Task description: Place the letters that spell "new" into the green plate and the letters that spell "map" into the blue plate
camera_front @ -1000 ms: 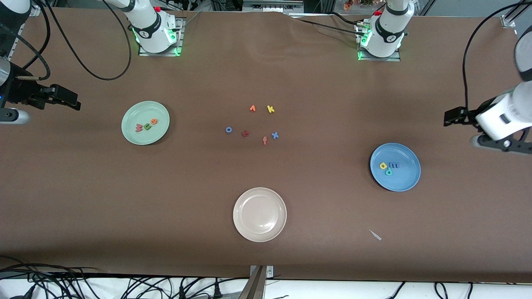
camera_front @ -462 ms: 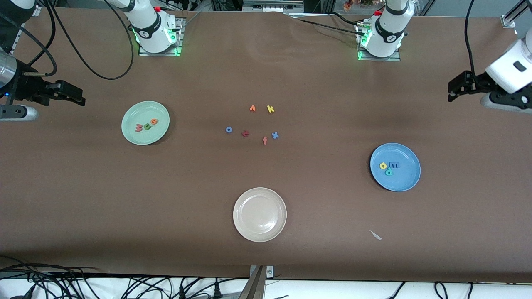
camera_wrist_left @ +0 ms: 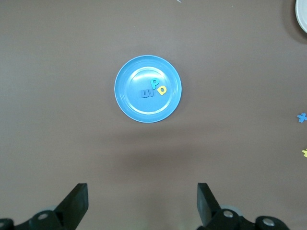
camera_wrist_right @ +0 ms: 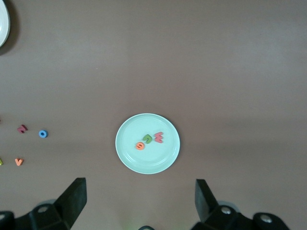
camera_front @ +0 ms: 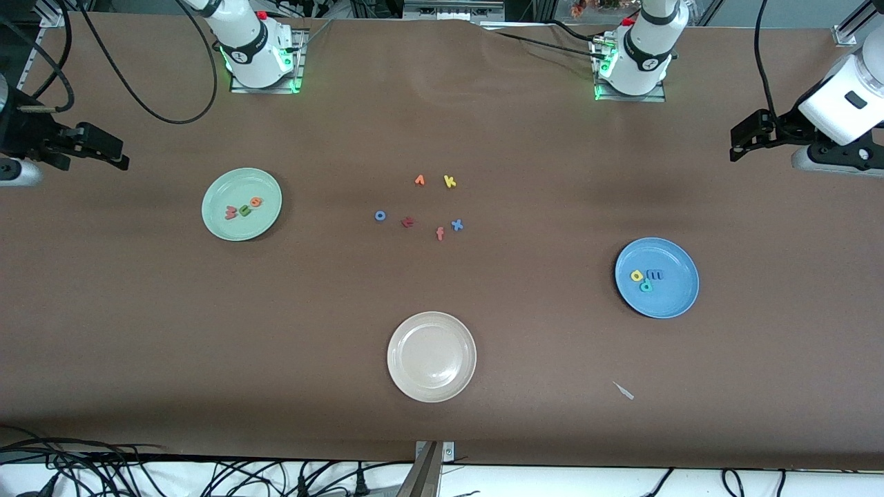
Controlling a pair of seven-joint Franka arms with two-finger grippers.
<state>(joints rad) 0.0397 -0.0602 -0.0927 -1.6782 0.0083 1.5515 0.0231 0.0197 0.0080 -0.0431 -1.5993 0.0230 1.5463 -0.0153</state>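
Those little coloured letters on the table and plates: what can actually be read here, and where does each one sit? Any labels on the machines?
"w", "e", "n": lying in the green plate.
"m", "a", "p": lying in the blue plate.
"k", "o", "t", "f", "x" and one orange letter I cannot identify: loose on the table mid-way between the plates.
Round marks on the arm bases: too small to read.
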